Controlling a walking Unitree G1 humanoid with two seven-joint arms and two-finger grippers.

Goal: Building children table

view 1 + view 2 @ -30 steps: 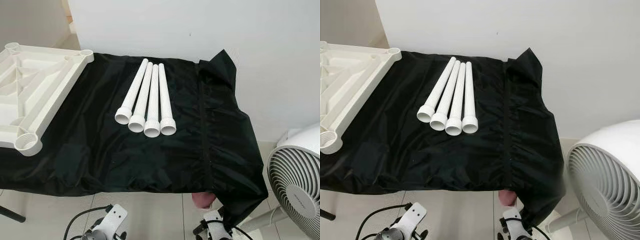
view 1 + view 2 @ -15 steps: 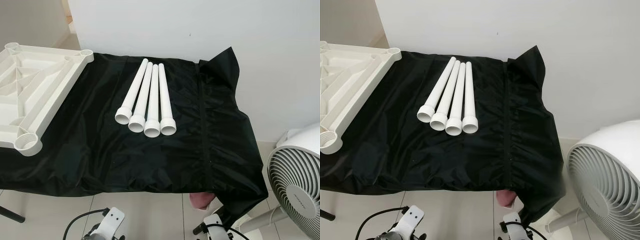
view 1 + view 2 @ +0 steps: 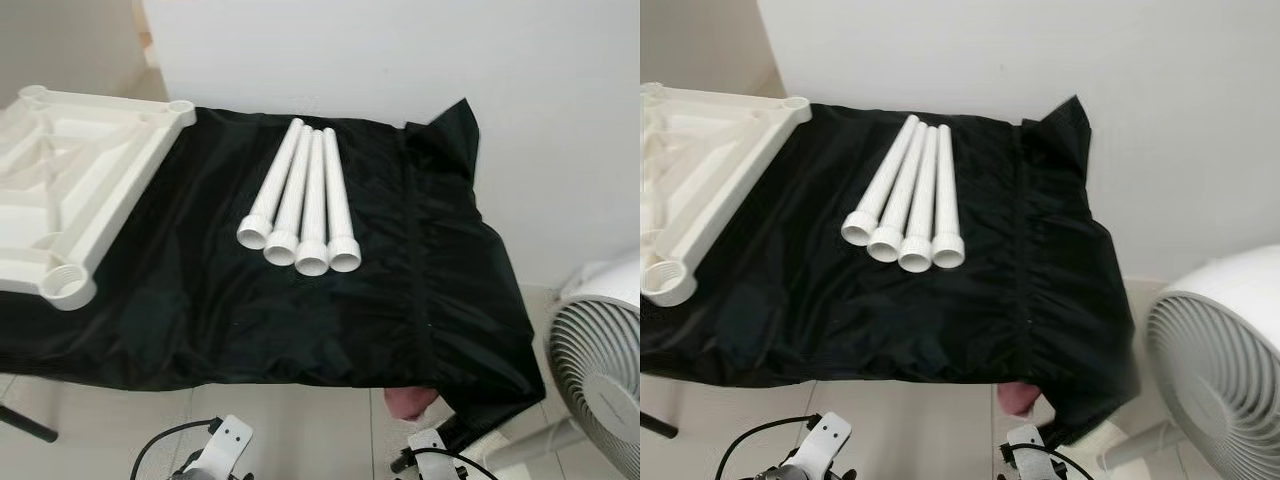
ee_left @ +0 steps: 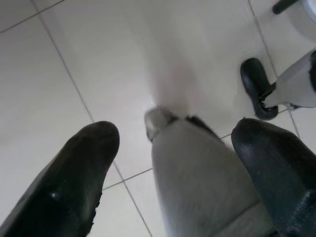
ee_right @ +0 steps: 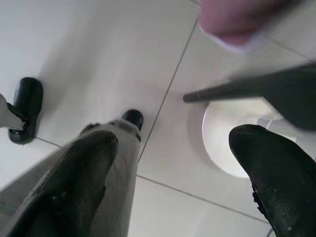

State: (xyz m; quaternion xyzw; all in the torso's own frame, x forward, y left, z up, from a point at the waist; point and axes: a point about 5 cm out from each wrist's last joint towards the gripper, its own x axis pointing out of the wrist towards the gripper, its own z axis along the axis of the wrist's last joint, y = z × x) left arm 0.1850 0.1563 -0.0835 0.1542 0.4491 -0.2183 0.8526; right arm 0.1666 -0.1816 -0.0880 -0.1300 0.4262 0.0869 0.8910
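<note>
Four smooth white flared tube legs (image 3: pixel 300 205) on glossy black cloth (image 3: pixel 200 300); ribbed tabletop (image 3: pixel 70 190) beside; both end effectors spread, empty.

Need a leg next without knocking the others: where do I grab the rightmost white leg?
Grip the rightmost white leg mid-shaft, from above and its free right side. The other legs lie against its left, and the flared end faces the robot.
</note>
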